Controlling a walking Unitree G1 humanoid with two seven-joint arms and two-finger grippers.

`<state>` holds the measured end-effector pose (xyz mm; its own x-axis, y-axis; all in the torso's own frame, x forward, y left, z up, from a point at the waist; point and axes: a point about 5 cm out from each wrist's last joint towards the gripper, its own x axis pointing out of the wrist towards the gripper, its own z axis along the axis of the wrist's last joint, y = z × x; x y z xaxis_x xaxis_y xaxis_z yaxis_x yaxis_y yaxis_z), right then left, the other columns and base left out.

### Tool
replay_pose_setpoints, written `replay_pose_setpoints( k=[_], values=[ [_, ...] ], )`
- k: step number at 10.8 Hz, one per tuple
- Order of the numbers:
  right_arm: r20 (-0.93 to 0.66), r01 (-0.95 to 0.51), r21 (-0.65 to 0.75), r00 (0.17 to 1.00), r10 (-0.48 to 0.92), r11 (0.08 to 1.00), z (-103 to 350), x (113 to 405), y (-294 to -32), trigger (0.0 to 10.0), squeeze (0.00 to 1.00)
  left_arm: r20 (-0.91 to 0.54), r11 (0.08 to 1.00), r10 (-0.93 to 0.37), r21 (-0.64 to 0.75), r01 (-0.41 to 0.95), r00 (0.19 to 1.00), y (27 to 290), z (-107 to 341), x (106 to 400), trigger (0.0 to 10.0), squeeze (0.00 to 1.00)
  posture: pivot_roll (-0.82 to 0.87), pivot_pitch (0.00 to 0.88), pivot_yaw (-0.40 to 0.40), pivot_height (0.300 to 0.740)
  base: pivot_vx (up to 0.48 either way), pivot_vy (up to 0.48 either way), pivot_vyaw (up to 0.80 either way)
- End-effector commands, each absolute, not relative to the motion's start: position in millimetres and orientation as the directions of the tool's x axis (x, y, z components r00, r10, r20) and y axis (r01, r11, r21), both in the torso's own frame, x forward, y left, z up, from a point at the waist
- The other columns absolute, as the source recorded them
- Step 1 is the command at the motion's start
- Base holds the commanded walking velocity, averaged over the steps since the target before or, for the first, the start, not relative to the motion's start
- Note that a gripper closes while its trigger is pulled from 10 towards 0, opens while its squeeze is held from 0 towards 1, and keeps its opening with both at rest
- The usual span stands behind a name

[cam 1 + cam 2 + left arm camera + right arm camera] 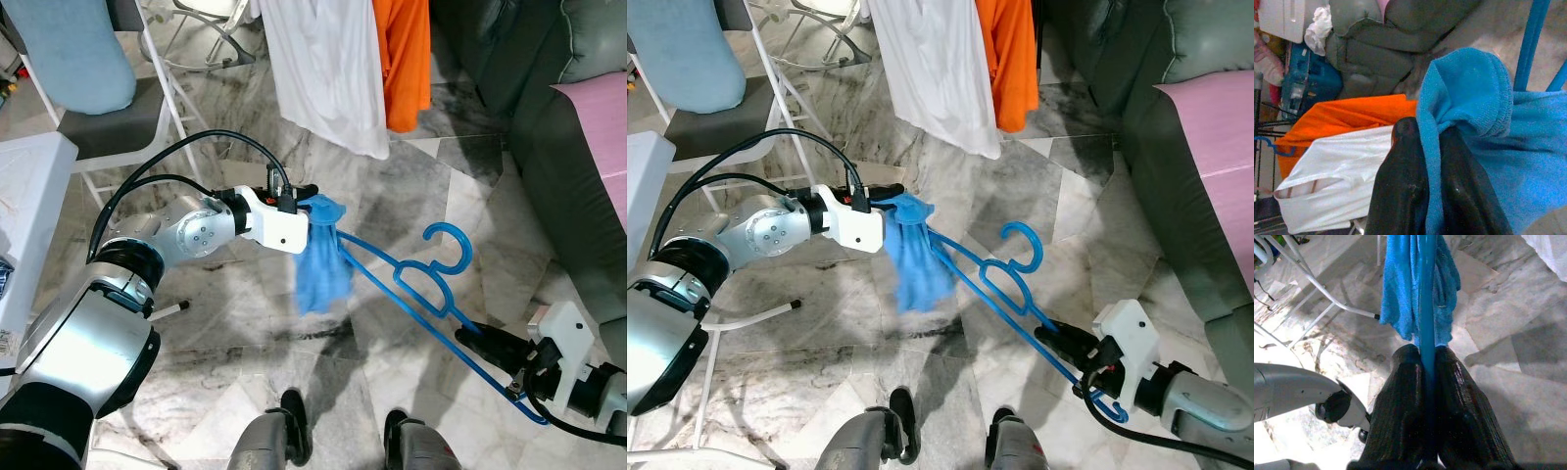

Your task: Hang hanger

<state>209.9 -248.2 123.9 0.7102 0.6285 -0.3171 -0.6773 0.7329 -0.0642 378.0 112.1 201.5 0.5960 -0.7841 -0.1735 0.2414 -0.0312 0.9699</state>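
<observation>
Hanger: blue, one end clamped between right gripper fingers
Cloth: blue, draped on hanger's far end, pinched tight by left gripper
Writing: none readable

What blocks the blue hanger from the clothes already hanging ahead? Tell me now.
Nothing visible does. The right gripper is shut on the blue hanger, the left gripper is shut on the blue cloth draped over it, and only bare marble floor lies between its hook and the hung white garment and orange garment.
</observation>
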Motion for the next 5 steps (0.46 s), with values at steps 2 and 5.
replay_pose_setpoints(
  k=[2,5],
  values=[
    [-0.312,-0.707,-0.033,0.679,0.665,0.706,121.0,205.3,-239.4,10.0,0.0,-0.079,0.049,-0.816,0.978,0.203,0.573,112.6,219.4,377.4,10.0,0.0,-0.14,0.314,0.163,0.74,0.0,0.0,0.0],
    [-0.316,-0.715,-0.005,0.665,0.677,0.7,114.7,204.0,-234.2,10.0,0.0,0.002,0.094,-0.833,0.986,0.137,0.553,105.7,234.9,377.9,10.0,0.0,-0.13,0.317,0.161,0.74,0.0,0.0,0.0]
  ],
)
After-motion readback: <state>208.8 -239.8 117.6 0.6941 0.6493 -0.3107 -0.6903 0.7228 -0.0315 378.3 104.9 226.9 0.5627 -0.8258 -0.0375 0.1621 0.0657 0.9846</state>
